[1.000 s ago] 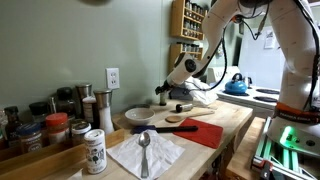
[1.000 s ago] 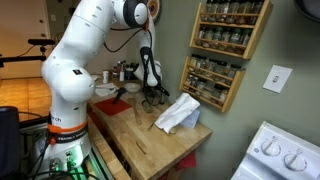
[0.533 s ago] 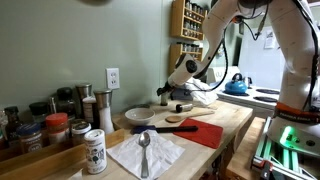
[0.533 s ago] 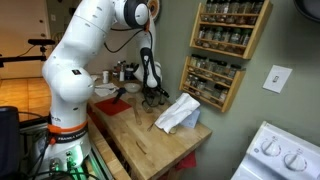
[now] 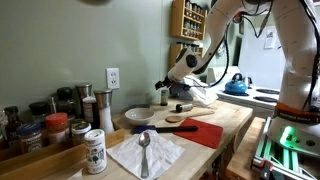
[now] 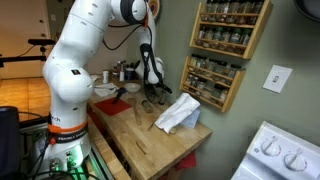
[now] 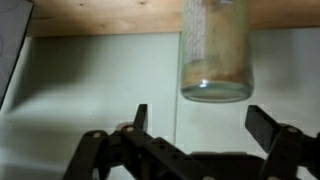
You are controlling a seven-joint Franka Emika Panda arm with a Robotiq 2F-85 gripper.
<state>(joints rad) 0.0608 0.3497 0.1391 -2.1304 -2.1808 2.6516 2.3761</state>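
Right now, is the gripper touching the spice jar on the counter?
Apart. The wrist view shows the gripper open, its fingertips stopping short of the spice jar, with a sliver of pale wall between them.

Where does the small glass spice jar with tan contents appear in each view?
Exterior view: small glass spice jar standing on the wooden counter, just under the open claw.
Exterior view: beneath the claw, too small to pick out surely.
Wrist view: upper right; the picture is upside down.
Shared landmark: the wooden counter.
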